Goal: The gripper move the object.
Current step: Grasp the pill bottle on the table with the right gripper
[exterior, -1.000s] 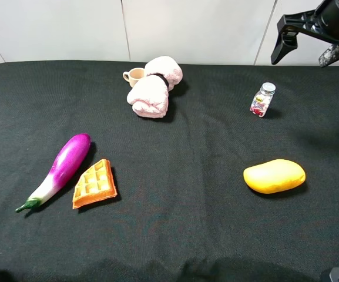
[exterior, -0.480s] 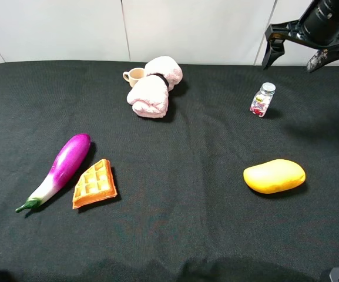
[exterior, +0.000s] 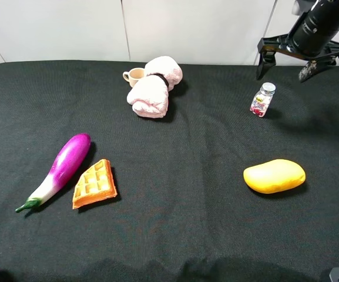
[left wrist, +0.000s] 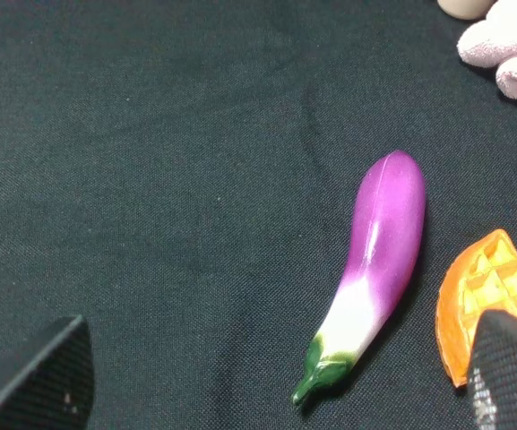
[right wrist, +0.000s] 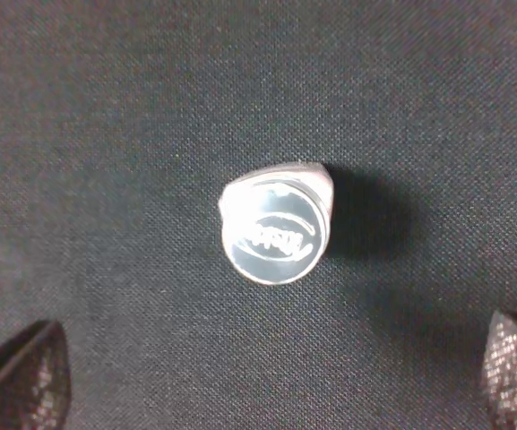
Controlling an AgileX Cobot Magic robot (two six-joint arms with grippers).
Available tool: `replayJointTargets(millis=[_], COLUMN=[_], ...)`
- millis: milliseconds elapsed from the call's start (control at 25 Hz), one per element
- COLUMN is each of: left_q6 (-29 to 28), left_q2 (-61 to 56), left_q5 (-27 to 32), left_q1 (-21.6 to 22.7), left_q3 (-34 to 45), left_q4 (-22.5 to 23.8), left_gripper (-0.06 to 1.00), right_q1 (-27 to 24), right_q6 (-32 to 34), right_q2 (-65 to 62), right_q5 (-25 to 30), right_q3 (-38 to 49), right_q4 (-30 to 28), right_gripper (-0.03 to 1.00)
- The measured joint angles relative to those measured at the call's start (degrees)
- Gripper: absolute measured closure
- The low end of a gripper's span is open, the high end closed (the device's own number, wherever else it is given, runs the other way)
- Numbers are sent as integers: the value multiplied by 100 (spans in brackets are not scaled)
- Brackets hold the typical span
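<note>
On the desk (exterior: 181,229), covered with a black cloth, several things lie apart from each other. On the left side there is a purple eggplant (exterior: 60,169) and just beside it an orange waffle piece (exterior: 94,184). At the far edge, near the middle, a rolled pink towel (exterior: 154,87) touches a small beige cup (exterior: 135,76). On the right side a yellow mango (exterior: 274,175) lies toward the front. It is the nearest neighbour of the jar (exterior: 262,100) but well apart from it.

The jar stands upright on the right far part of the desk, with its silver cap on top. The right end effector (exterior: 281,73) hangs in the air above it, with fingers spread wide and nothing between them. In the right wrist view the cap is seen from above, between the two fingers (right wrist: 21,376), touching neither.

The left end effector (left wrist: 276,385) is also wide open and holds nothing; it looks down at the eggplant and the waffle piece.
</note>
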Motion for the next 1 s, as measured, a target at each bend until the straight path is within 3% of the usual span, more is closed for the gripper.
replayJointTargets(millis=[1000], left_q6=[0], left_q2=[0], left_q5=[0], left_q1=[0], left_q3=[0], left_q4=[0], left_gripper=[8], right_q1=[153], right_q6=[16], right_q2=[708], right_q5=[-88], right_q3=[-332], right_q4=[-68], right_gripper=[27])
